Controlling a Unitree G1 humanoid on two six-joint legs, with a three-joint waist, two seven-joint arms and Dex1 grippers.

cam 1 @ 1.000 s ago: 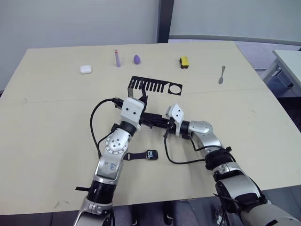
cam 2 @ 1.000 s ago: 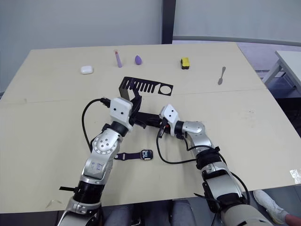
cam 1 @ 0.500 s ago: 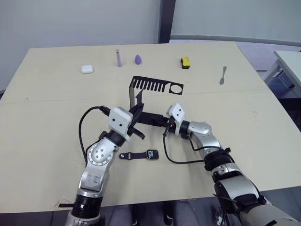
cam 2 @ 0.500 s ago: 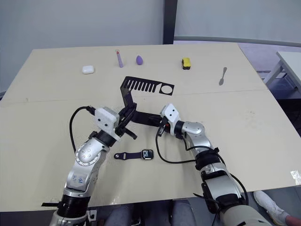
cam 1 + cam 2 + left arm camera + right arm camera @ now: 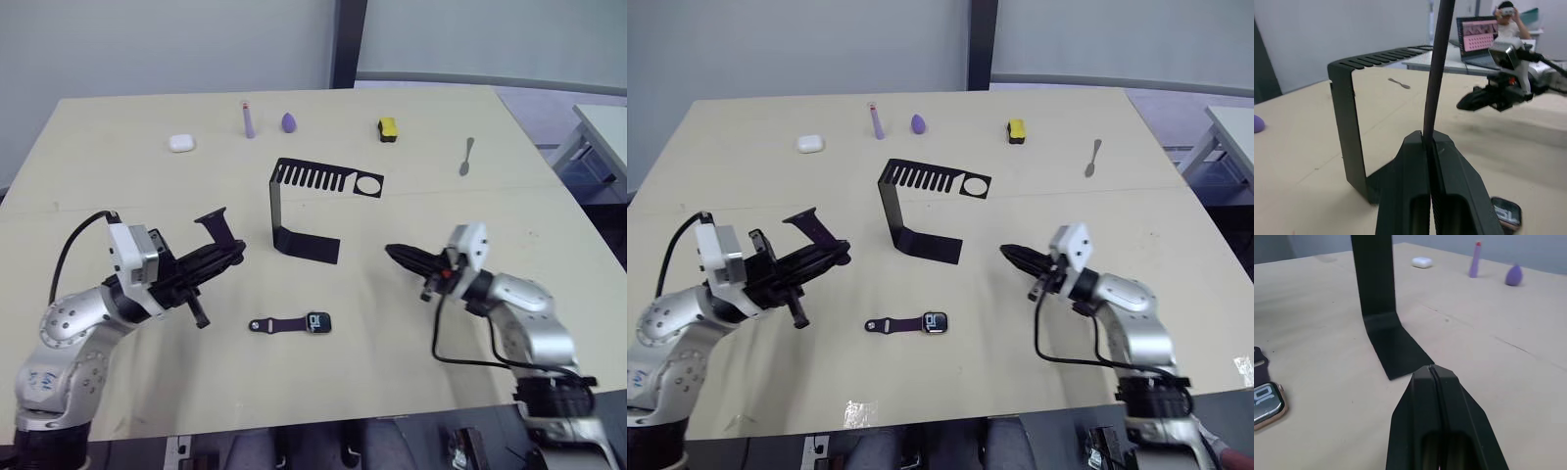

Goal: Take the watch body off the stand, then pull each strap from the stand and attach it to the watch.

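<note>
Both eye views look down and forward from the head over the table (image 5: 411, 137), the stand (image 5: 294, 211) near centre — two slightly offset versions of one scene. The left wrist view sits low and close, facing the stand (image 5: 1347, 127) side-on. The right wrist view — equally low — faces the stand's foot (image 5: 1396, 350) from the opposite side.

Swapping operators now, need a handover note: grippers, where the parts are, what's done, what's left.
Left gripper: shut on the second strap, held above the table, left of the stand.
Right gripper: shut, holding nothing, right of the stand.
Watch body: flat on the table in front of the stand, one strap already fitted on its left side.
Done: body off, both straps pulled, first one attached.
Left: fit the held strap to the body's free side.
</note>
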